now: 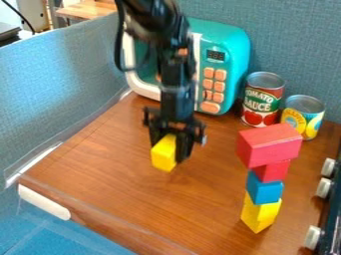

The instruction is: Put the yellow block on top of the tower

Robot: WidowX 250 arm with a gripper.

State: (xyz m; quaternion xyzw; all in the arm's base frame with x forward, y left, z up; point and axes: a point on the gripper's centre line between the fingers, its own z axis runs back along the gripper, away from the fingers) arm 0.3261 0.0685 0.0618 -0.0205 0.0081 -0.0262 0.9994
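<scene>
Where the gripper (pixel 170 151) hangs, just toward 6 o'clock from the view's middle, its fingers are closed on the yellow block (pixel 164 154). The block's long axis runs steeply, its upper end leaning toward 1 o'clock and its lower end toward 7; whether it touches the table (pixel 120 154) I cannot tell. At 4 o'clock stands the tower (pixel 264 189): yellow at the base, then blue, then red, with a larger red block (pixel 269 144) on top, lying lengthwise.

The table is brown wood, with a white handle (pixel 43 201) at 8 o'clock. A teal toy microwave (pixel 230 60) sits at 1 o'clock, two cans (pixel 263 99) at 2, white knobs (pixel 323 188) at 4. Blue-grey panels (pixel 60 84) stand behind.
</scene>
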